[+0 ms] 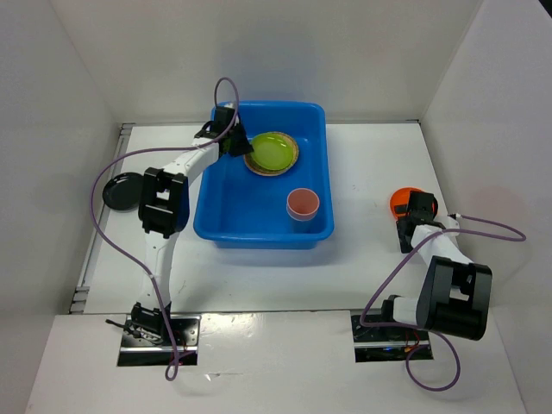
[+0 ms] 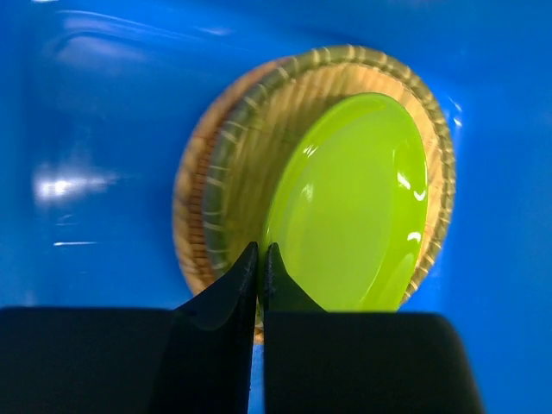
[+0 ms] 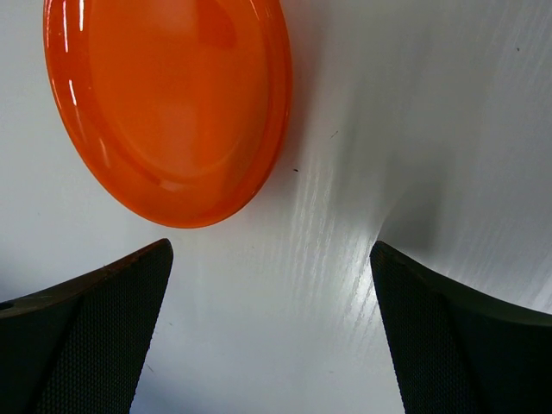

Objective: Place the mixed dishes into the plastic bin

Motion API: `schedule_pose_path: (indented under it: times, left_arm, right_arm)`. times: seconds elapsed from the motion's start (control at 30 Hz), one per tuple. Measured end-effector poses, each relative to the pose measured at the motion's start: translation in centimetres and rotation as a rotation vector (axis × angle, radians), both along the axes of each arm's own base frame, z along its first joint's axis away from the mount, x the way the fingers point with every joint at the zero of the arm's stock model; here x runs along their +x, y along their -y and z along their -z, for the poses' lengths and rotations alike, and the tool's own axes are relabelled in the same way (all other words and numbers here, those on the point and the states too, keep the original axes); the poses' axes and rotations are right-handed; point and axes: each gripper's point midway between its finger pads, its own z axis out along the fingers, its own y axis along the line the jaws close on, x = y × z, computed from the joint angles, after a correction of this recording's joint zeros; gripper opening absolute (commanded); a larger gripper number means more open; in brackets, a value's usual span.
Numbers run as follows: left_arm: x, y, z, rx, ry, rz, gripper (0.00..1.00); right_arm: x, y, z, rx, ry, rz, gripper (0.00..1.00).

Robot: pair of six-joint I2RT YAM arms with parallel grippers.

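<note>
Your left tool (image 2: 260, 252) is inside the blue bin (image 1: 231, 205), toward its far left corner. Its fingers are pressed together with barely a slit between them, and you can see the green plate's rim caught in that slit. In the left wrist view the tips sit right in front of a stack of dishes: the green plate (image 2: 354, 207) held tilted over the upper of two woven plates (image 2: 226, 177), with the green one sitting off-centre toward the right. From above, that stack lies at the far end of the bin. The pink cup (image 1: 303, 203) stands upright in the bin too, close to the right wall near the front corner and apart from the stack. Two dishes are not yet in. The black plate (image 1: 123, 191) lies on the desk (image 1: 362, 164) to the left of the bin, beside your left arm's elbow. The orange plate (image 3: 168, 103) lies on the desk well to the right of the bin. Your right tool (image 3: 269, 250) hangs over the desk with its fingers spread wide and only bare desk between them. The orange plate sits just beyond the tips, toward the left side of the wrist view.
</note>
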Motion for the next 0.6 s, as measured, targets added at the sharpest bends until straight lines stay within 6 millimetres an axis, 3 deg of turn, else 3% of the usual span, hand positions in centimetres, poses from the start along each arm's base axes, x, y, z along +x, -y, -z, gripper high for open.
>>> schedule_pose_path:
  times: [0.03, 0.07, 0.23, 0.37, 0.47, 0.6]
  left_arm:
    - [0.0, -0.2, 0.1, 0.006, -0.004, -0.009, 0.25]
    - [0.1, -0.4, 0.2, 0.014, -0.003, -0.011, 0.3]
    - [0.7, -1.1, -0.7, 0.05, 0.027, -0.024, 0.76]
    - [0.6, -0.8, -0.8, 0.082, 0.038, -0.011, 0.95]
    - [0.1, -0.4, -1.2, 0.113, 0.045, 0.001, 1.0]
    - [-0.8, -0.2, -4.3, 0.126, 0.088, 0.013, 1.0]
  right_arm:
    - [0.0, 0.0, 0.0, 0.0, -0.001, -0.001, 0.99]
    - [0.1, 0.0, 0.0, 0.001, -0.001, -0.002, 0.99]
    - [0.7, 0.1, -0.4, 0.001, 0.006, -0.008, 0.91]
    - [1.2, 0.2, -0.8, -0.003, 0.013, -0.014, 0.86]
    - [1.2, 0.2, -0.8, -0.003, 0.013, -0.014, 0.83]
    - [1.3, 0.3, -0.4, -0.001, -0.004, -0.015, 0.78]
